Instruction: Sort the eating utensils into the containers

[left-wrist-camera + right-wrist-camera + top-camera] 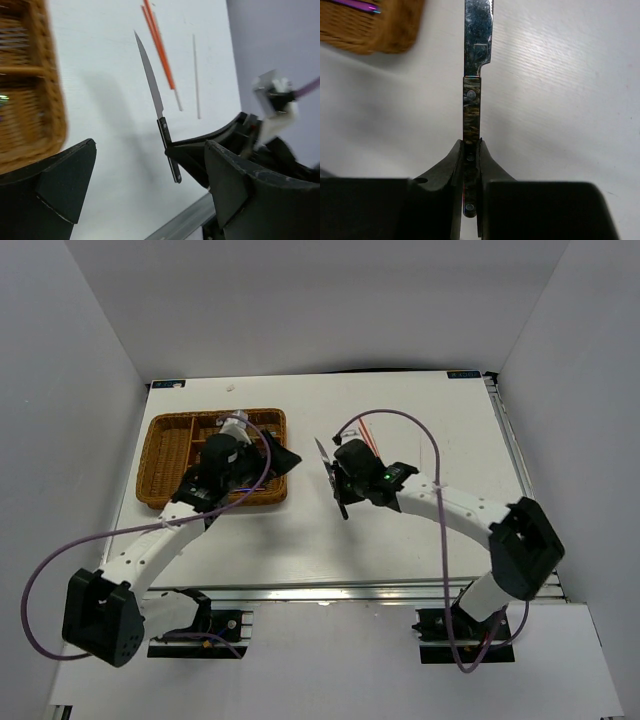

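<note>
The right tool [471,150] is closed tightly on a silver-bladed knife [477,35] with a dark riveted handle. The handle is clamped edge-on between the two fingers, and the blade is pointed straight out beyond the fingertips. In the left wrist view the knife is seen tilted, with its shadow thrown apart from it on the white surface [400,540], so it is held clear of that surface.

The left tool [277,460] is spread wide, and nothing is held between its fingers. It is poised at the right-hand edge of the rectangular brown woven wicker tray [215,413], which is set at the far left of the surface. The held knife is found in the open space to the right of the tray, between the two tools and apart from the wicker wall.

At the corner of the tray caught by the right wrist camera, an iridescent purple utensil handle [355,5] is seen lying inside; which compartment cannot be told.

Farther out, a pair of red-orange chopsticks [160,50] is laid side by side on the surface beyond the knife tip. A thin white stick [196,75] is laid near them, roughly parallel and not touching.
</note>
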{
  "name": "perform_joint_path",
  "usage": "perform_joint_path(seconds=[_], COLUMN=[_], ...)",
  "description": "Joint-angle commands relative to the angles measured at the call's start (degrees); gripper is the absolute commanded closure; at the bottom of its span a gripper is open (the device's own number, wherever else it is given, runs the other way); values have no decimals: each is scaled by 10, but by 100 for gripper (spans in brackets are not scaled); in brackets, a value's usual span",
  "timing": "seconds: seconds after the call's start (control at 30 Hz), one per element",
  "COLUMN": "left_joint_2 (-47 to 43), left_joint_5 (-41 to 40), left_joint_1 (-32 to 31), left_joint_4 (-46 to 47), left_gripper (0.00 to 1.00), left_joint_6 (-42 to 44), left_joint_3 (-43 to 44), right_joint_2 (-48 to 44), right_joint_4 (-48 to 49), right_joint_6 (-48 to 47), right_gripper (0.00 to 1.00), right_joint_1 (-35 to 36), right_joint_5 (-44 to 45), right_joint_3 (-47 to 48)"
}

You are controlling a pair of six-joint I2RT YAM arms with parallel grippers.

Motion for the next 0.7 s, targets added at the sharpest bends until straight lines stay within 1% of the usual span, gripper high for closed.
perform_joint_path(seconds=[0.0,0.03,0.17,0.2,0.27,0.3,0.5,0.53,0.6,0.63,0.67], left_joint_2=[20,35,66,73,93,97,129,132,141,144,143], left_joint_5=[-14,-17,-45,-47,-52,-51,-45,-43,-42,-46,-53], left_joint_1=[-45,-53,-93,-98,-108,-110,-123,-124,-125,-126,-126], left_joint_4=[102,119,146,147,146,147,161,166,163,159,152], left_gripper=[3,4,8,13,18,27,50,64,84,100,100], left_joint_6=[-74,-82,-113,-114,-114,-114,-121,-121,-117,-114,-114], left_joint_3=[-6,-5,6,9,19,21,27,28,40,43,48], right_joint_2=[-52,-76,-125,-139,-150,-157,-160,-159,-153,-150,-150], right_joint_4=[43,48,58,59,58,55,36,33,24,20,17], right_joint_6=[-59,-61,-69,-71,-71,-71,-74,-76,-76,-75,-73], right_gripper=[100,100,100,100,100,100,100,100,100,100,100], right_joint_1=[2,1,2,2,3,3,4,4,4,4,4], right_joint_5=[-63,-79,-121,-147,-153,-156,-178,-177,-162,-154,-148], right_joint_3=[-14,-20,-38,-40,-39,-35,-23,-21,-20,-19,-20])
